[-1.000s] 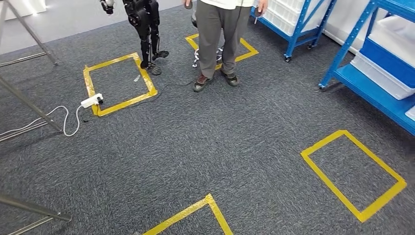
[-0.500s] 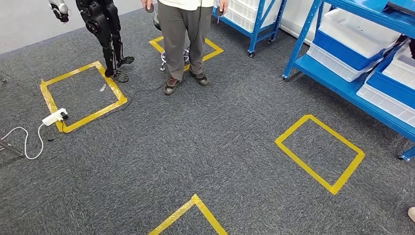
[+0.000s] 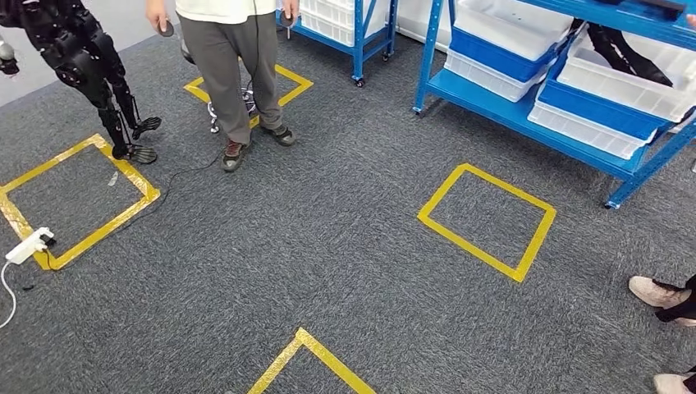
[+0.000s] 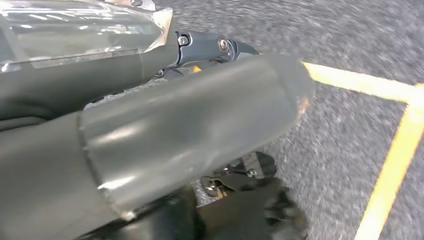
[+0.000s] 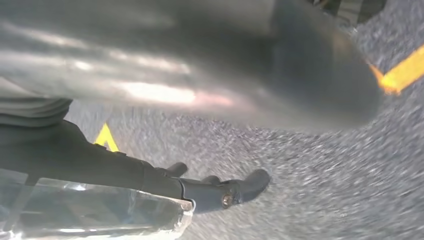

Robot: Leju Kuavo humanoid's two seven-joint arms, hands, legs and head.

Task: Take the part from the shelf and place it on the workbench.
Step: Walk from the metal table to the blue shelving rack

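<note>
A blue shelf (image 3: pixel 525 111) with white and blue bins stands at the far right in the head view. A dark, long part (image 3: pixel 621 51) lies in one white bin (image 3: pixel 640 82) on it. In the left wrist view my left hand (image 4: pixel 190 125) hangs over the grey carpet, its thick grey thumb across the picture and its dark fingers (image 4: pixel 210 45) stretched out, holding nothing. My right hand (image 5: pixel 200 100) hangs the same way in the right wrist view, fingers (image 5: pixel 220 192) straight and apart from the thumb, with nothing in it.
A person (image 3: pixel 230 66) stands at the back, beside another black robot (image 3: pixel 90 74) on the left. Yellow tape squares (image 3: pixel 486 220) mark the carpet. A white power strip (image 3: pixel 29 245) lies at the left edge. Someone's shoes (image 3: pixel 661 291) show at the right edge. A second blue shelf (image 3: pixel 345 25) stands behind.
The camera has swung to the right: the person, the other robot and the tape squares have slid left, and the blue shelf with its bins has come further into view.
</note>
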